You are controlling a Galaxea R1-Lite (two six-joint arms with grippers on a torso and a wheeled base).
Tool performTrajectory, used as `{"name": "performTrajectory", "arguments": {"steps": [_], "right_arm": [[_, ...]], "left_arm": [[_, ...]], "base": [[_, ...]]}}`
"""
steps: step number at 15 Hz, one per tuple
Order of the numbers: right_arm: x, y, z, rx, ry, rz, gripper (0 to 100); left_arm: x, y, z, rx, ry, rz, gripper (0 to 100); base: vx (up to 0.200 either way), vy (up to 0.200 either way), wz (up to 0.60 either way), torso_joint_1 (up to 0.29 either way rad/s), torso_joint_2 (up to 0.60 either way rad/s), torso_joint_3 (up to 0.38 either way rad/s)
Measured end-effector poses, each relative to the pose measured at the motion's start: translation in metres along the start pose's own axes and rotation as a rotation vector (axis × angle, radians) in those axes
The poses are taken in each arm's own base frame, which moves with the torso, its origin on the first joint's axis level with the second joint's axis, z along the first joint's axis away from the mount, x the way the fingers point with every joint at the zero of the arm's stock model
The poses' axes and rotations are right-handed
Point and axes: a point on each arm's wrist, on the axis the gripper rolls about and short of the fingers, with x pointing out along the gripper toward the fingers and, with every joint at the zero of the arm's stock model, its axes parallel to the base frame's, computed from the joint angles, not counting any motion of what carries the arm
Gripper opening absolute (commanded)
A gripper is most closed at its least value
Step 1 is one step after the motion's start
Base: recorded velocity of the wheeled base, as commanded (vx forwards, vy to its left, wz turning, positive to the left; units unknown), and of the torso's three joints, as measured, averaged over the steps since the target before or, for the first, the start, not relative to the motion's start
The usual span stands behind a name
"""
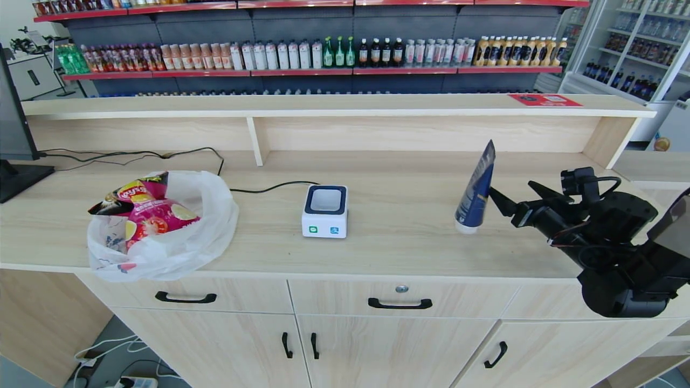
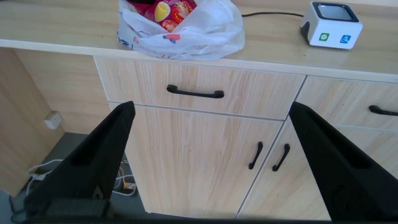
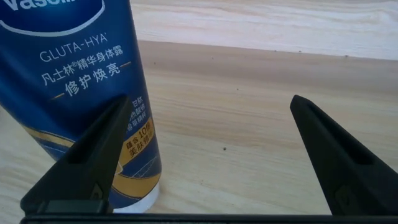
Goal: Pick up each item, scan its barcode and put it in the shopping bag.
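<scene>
Head view: the blue tube [image 1: 475, 188] stands cap-down on the tabletop [image 1: 399, 242], well right of the scanner [image 1: 324, 211] and the shopping bag [image 1: 161, 231]. The right gripper [image 1: 511, 188] is just beside it, jaws spread. Left wrist view: the left gripper [image 2: 211, 107], jaws spread, faces the drawer [image 2: 199, 93]. Right wrist view: the tube stands by one jaw, unpinched.

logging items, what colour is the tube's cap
White cap on a dark blue tube; best in the right wrist view.

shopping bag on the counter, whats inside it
The white shopping bag holds a pink crisp packet and a darker packet behind it, both poking out. Anything beneath them is hidden by packets and plastic.
</scene>
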Motion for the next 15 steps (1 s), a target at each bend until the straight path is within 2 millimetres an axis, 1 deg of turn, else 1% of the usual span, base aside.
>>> {"name": "performTrajectory", "arguments": {"steps": [1, 3, 5, 7, 9, 11, 12, 14, 15], "right_arm": [[-0.001, -0.003, -0.002, -0.005, 0.008, -0.006, 100], [-0.011, -0.016, -0.007, -0.029, 0.037, -0.035, 100], [-0.027, -0.026, -0.011, -0.028, 0.084, -0.039, 100], [-0.047, -0.024, -0.004, -0.011, 0.115, -0.038, 100], [-0.070, -0.010, 0.011, 0.014, 0.134, -0.011, 100], [-0.084, 0.011, 0.028, 0.025, 0.122, 0.044, 100], [-0.088, 0.025, 0.034, 0.041, 0.116, 0.085, 100], [-0.087, 0.049, 0.044, 0.056, 0.090, 0.159, 100], [-0.085, 0.055, 0.046, 0.057, 0.083, 0.164, 100]], "left_arm": [[0.000, 0.000, 0.000, 0.000, 0.000, 0.000, 100], [0.000, 0.000, 0.000, 0.000, 0.000, 0.000, 100], [0.000, 0.000, 0.000, -0.001, 0.000, 0.000, 100], [0.000, 0.000, 0.000, -0.002, 0.000, 0.000, 100], [0.000, 0.000, 0.000, -0.002, 0.001, 0.000, 100], [0.000, 0.000, 0.000, -0.004, 0.001, 0.001, 100], [0.000, 0.000, 0.000, -0.004, 0.001, 0.001, 100], [0.000, 0.000, 0.000, -0.003, 0.001, 0.000, 100], [0.000, 0.000, 0.000, -0.003, 0.001, 0.001, 100]], "base": [[0.000, 0.000, 0.00, 0.000, 0.00, 0.000], [0.000, 0.000, 0.00, 0.000, 0.00, 0.000], [0.000, 0.000, 0.00, 0.000, 0.00, 0.000], [0.000, 0.000, 0.00, 0.000, 0.00, 0.000], [0.000, 0.000, 0.00, 0.000, 0.00, 0.000], [0.000, 0.000, 0.00, 0.000, 0.00, 0.000], [0.000, 0.000, 0.00, 0.000, 0.00, 0.000], [0.000, 0.000, 0.00, 0.000, 0.00, 0.000], [0.000, 0.000, 0.00, 0.000, 0.00, 0.000]]}}
